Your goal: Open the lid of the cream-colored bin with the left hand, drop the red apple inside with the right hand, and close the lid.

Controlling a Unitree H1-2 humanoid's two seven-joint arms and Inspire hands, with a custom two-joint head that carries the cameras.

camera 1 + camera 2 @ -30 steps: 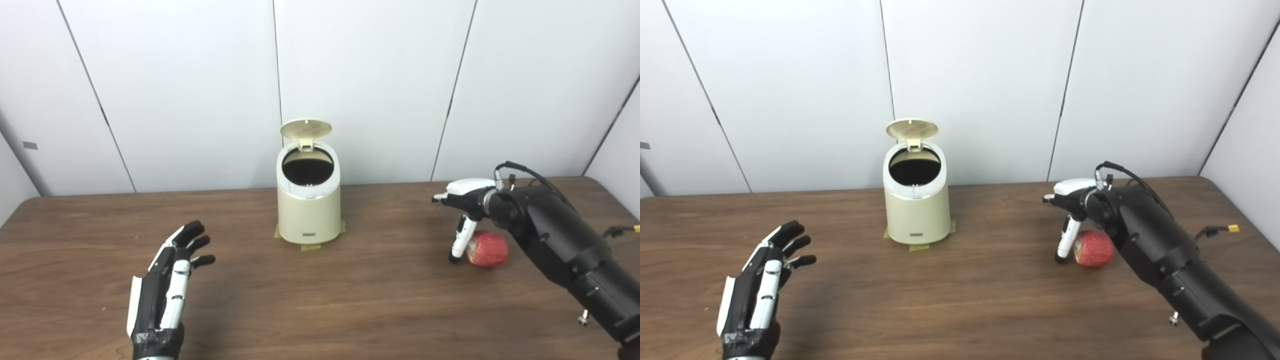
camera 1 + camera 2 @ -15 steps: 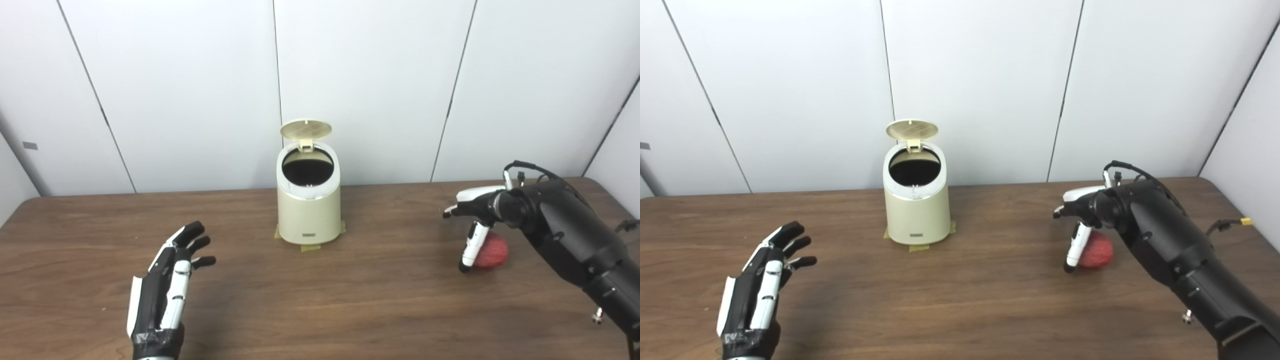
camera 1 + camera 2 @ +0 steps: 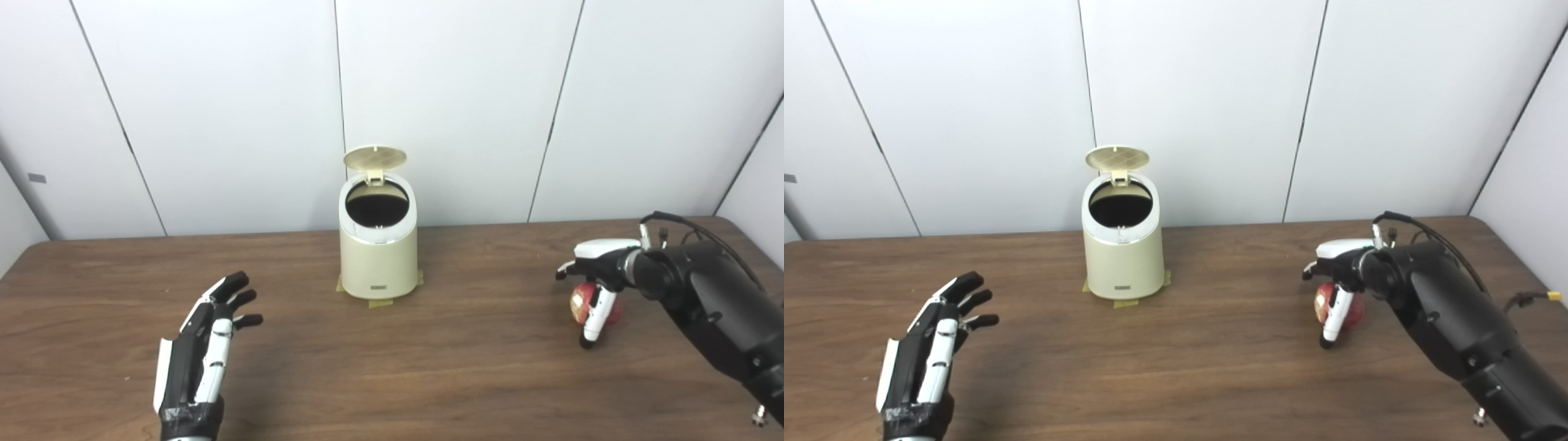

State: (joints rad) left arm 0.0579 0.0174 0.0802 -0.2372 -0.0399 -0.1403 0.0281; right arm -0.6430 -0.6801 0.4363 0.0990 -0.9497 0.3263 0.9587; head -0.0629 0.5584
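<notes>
At centre frame, toward the back of the wooden table (image 3: 392, 380), stands the cream-colored bin (image 3: 378, 263), upright, close to the white panelled wall (image 3: 453, 92). Its lid (image 3: 375, 157) is up, hinged at the rear edge and tilted back, ribbed underside facing the cameras. Mouth of the bin is a dark round opening; the inside is too dark to make out. Strips of yellowish tape (image 3: 381, 302) show under the base at its front and sides.

Lower left of frame: left hand (image 3: 205, 343) is held well above the table, palm roughly edge-on, fingers (image 3: 236, 283) straight and slightly fanned, pointing toward the upper right. It holds nothing and is well apart from the bin.

Right of frame, mid-height: red apple (image 3: 1322, 302) rests on the table, well to the right of the bin. Right hand (image 3: 597, 288) arches over it from above. The white thumb (image 3: 1333, 315) hangs down across the apple's front face, its black tip at or near the tabletop; a finger juts left above the fruit. The remaining fingers are hidden behind the wrist and the apple, but the grasp is still closing, not yet closed around it. Apple appears to sit on the table. Black forearm (image 3: 1451, 324) runs off toward the lower right corner, cable (image 3: 686, 223) looped at the wrist.
</notes>
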